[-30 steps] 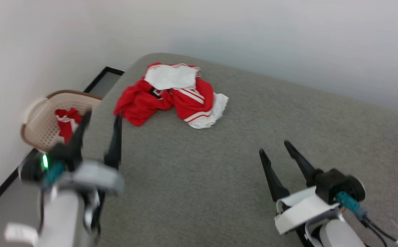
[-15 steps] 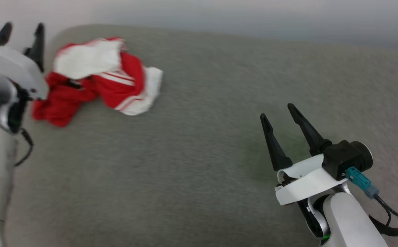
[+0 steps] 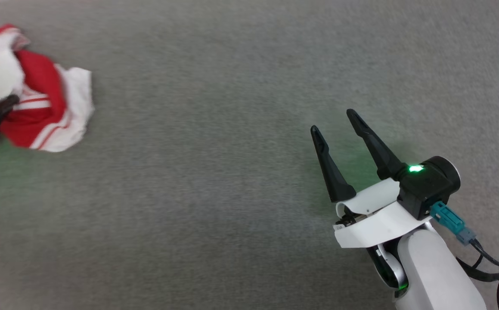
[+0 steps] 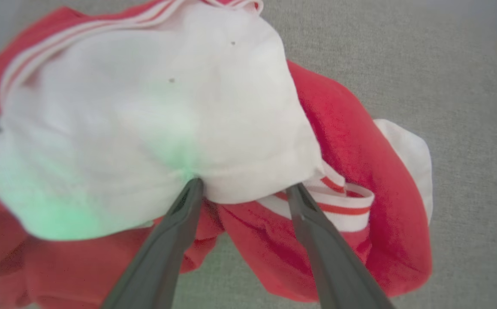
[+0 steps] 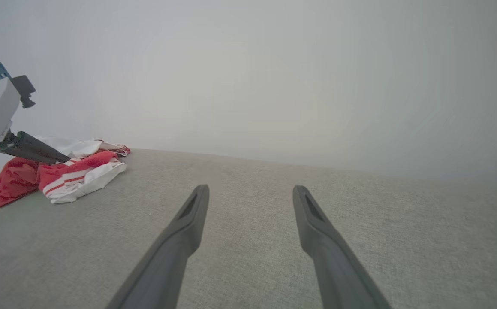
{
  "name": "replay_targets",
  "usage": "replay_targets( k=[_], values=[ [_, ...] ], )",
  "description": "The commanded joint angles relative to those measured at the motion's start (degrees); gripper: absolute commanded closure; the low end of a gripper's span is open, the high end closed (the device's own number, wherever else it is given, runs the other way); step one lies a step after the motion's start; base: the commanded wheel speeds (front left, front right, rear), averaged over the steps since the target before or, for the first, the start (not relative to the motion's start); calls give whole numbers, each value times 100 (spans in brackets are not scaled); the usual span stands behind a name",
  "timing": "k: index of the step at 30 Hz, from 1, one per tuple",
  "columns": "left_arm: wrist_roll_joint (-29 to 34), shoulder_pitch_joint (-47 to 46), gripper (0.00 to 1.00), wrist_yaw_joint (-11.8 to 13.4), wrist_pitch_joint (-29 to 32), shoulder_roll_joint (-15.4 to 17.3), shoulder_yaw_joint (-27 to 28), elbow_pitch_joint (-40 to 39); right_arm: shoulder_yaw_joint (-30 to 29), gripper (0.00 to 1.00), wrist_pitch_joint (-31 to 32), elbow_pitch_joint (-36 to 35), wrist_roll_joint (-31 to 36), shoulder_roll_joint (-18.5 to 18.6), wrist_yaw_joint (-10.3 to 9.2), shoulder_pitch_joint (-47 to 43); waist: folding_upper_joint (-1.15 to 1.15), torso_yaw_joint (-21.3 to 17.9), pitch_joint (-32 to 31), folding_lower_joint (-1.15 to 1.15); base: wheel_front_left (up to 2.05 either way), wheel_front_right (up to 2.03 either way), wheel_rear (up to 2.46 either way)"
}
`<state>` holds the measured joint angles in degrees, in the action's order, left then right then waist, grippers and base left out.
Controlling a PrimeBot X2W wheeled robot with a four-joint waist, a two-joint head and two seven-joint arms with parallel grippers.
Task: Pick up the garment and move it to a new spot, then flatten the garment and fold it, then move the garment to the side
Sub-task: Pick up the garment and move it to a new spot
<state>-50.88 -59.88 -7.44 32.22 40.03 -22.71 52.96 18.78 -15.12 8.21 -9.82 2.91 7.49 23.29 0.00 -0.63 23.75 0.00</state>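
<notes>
The garment point(image 3: 38, 103), red with white panels and striped trim, lies crumpled on grey fabric surface point(image 3: 232, 172).

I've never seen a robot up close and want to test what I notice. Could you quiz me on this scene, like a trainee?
1. True or false: the right fingers are spread apart with nothing between them.
2. The left fingers' tips sit at which part of the garment? A: the white panel's edge; B: a button; C: a zipper.
3. Fill in: the garment lies on a ___ fabric surface.
Key: 1 true; 2 A; 3 grey.
</notes>
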Motion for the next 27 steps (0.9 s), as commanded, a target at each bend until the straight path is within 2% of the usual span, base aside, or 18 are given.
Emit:
replay_targets(
  k=[1, 4, 8, 9, 10, 11, 12, 13, 16, 21, 25, 27],
  values=[
    [-98, -47, 0, 6, 76, -43, -9, 47, 5, 0, -5, -35, 34, -2, 0, 42, 0, -459, 462, 0, 0, 0, 0],
    [-330, -70, 0, 7, 447, 107, -153, 233, 36, 0, -5, -139, 41, -8, 0, 23, 0, -553, 571, 0, 0, 0, 0],
    [-573, 26, 0, 8, 693, 4, -262, 506, 53, 0, -5, -215, 22, -6, 0, -54, 0, -608, 614, 0, 0, 0, 0],
    [-632, 49, 13, 8, 714, -40, -292, 535, 63, 0, -5, -227, 19, -6, 0, -64, 0, -616, 608, 0, 0, 0, 0],
    [-716, 76, 31, 7, 713, -70, -291, 586, 73, 0, -5, -226, 13, -6, 0, -77, 0, -621, 593, 0, 0, 0, 0],
    [-782, 107, 66, 7, 724, -98, -293, 627, 84, 0, -5, -220, 2, -5, 0, -87, 0, -622, 571, 0, 0, 0, 0],
    [-822, 164, 87, -1, 790, -142, -351, 634, 104, 0, -5, -211, -9, -6, 0, -96, 0, -618, 534, 0, 0, 0, 0],
    [-855, 234, 98, -2, 841, -158, -410, 621, 123, 0, -5, -205, -15, -6, 0, -107, 0, -613, 494, 0, 0, 0, 0],
    [-985, 323, 100, -5, 727, -109, -448, 577, 152, 0, -5, -180, -20, -3, 0, -127, 0, -575, 366, 0, 0, 0, 0],
    [-1076, 245, 100, -6, 61, -8, -478, 427, 152, 0, -5, -91, -96, -2, 0, -209, 0, -434, -13, 0, 0, 0, 0],
    [-1140, 129, 100, -3, -438, 223, -519, 245, 138, 0, -5, 17, -156, -1, 0, -309, 0, -324, -391, 0, 0, 0, 0],
    [-1220, 50, 100, -3, -645, 208, -554, 79, 102, 0, -5, 56, -203, 1, 0, -375, 0, -266, -589, 0, 0, 0, 0]
  ],
)
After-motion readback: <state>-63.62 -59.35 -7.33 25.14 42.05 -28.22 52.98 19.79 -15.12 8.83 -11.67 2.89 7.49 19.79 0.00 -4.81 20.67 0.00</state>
